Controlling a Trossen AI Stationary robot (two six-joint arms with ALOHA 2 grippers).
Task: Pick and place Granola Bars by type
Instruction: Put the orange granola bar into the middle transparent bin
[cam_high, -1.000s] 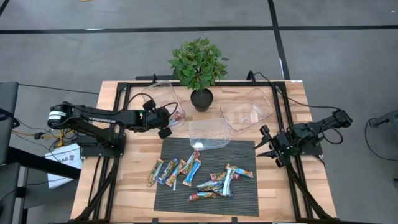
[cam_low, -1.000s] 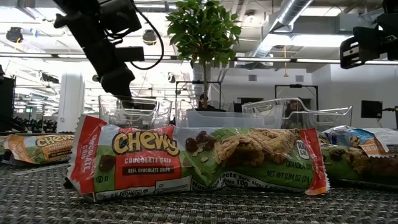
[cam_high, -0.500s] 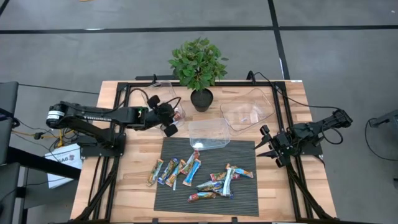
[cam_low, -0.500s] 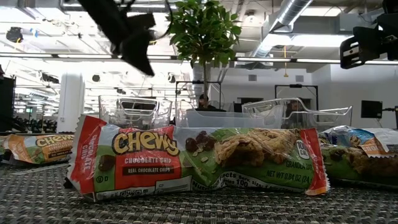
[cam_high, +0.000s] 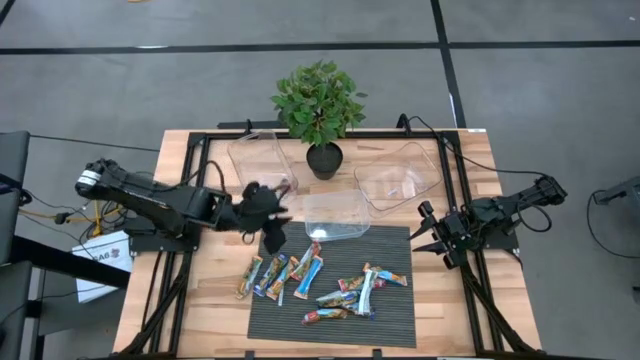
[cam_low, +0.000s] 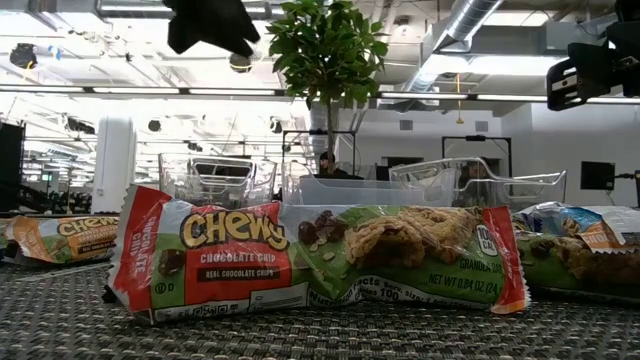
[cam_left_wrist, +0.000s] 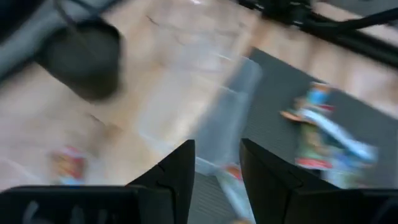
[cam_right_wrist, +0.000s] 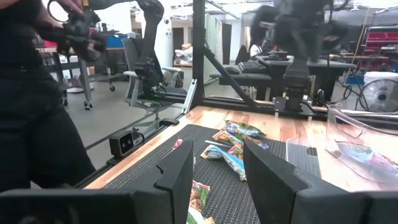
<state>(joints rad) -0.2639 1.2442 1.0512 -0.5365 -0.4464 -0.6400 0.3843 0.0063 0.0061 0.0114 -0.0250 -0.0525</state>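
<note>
A red-and-green Chewy chocolate chip bar (cam_low: 315, 260) lies flat at the near edge of the dark ribbed mat (cam_high: 390, 318), one of about a dozen Granola Bars (cam_high: 320, 282) scattered loose across that mat, evidently dumped there unsorted so either arm can reach them. Above the mat's far left corner hangs the left gripper (cam_high: 268, 213), its two dark fingers (cam_left_wrist: 177, 174) set a narrow gap apart with nothing between them, a width that looks suited to a slim wrapper; it appears poised to come down on the bars below. Off the mat's right side the right gripper (cam_high: 432, 236) waits, its fingers (cam_right_wrist: 180, 171) likewise parted and empty, pointed toward the pile. Just behind the mat stands a clear tub (cam_high: 336, 214), flanked by two more clear tubs (cam_high: 262, 160) and (cam_high: 396, 174), probably one per bar type; the left one already holds a reddish wrapper. A potted plant (cam_high: 319, 104) stands between them at the table's far edge.
</note>
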